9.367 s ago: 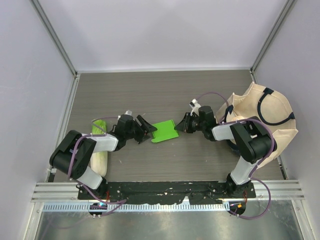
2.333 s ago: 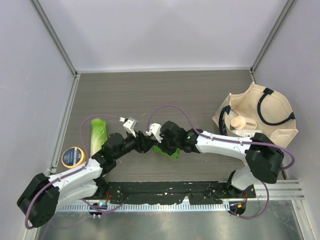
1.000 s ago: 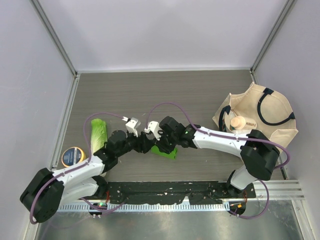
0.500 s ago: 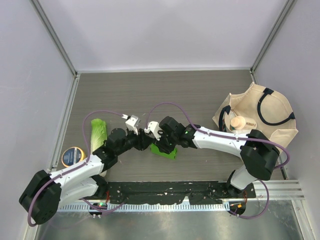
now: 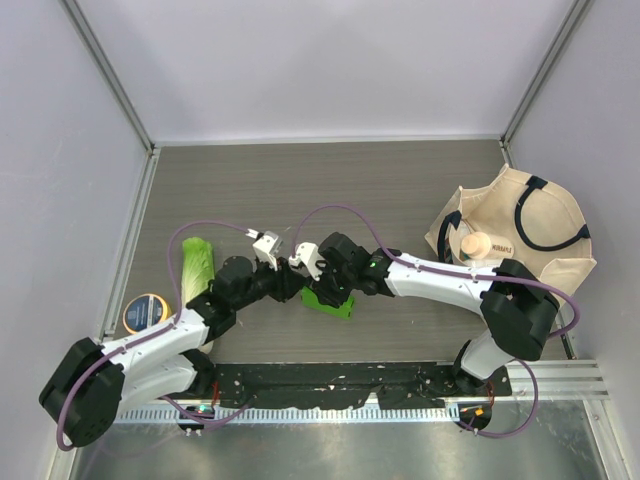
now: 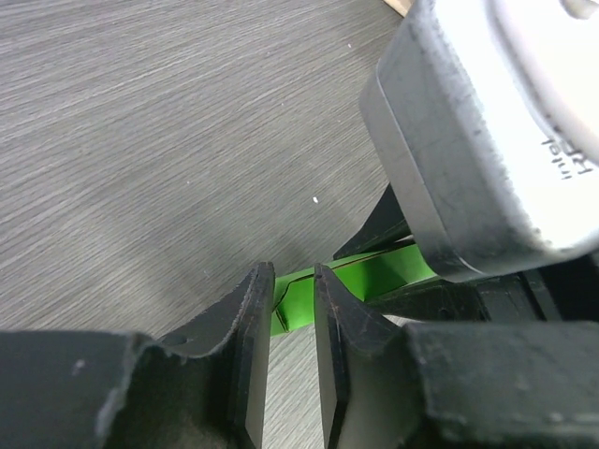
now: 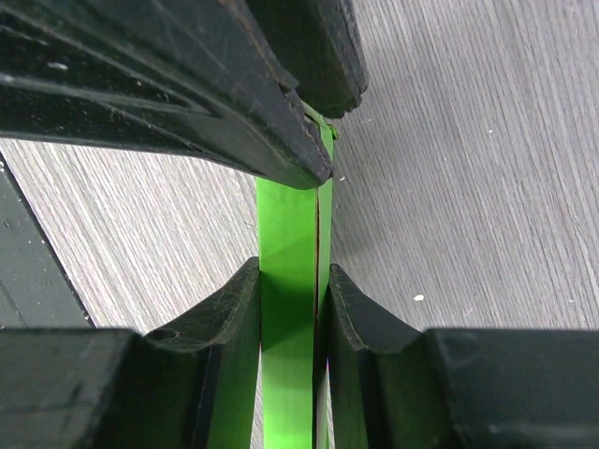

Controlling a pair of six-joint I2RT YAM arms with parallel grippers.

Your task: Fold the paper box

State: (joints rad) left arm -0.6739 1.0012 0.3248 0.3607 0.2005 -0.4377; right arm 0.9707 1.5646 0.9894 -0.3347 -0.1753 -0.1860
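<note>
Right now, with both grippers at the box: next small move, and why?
Probably hold with the right gripper and slide the left gripper along the fold to set the crease. The box is doubled into two layers between the right fingers, and the left is still part open at its far end; the fold may spring open otherwise.

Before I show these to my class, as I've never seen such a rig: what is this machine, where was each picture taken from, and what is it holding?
The machine is two robot arms, a left arm and a right arm, bolted at the near edge of a table. The wide picture comes from a fixed camera above and behind them. The two close-ups come from a camera on each wrist. On the table lie a green paper box, a cabbage, a round disc and a beige tote bag. The right gripper pinches the paper box, and the left gripper is still part open at its end.
</note>
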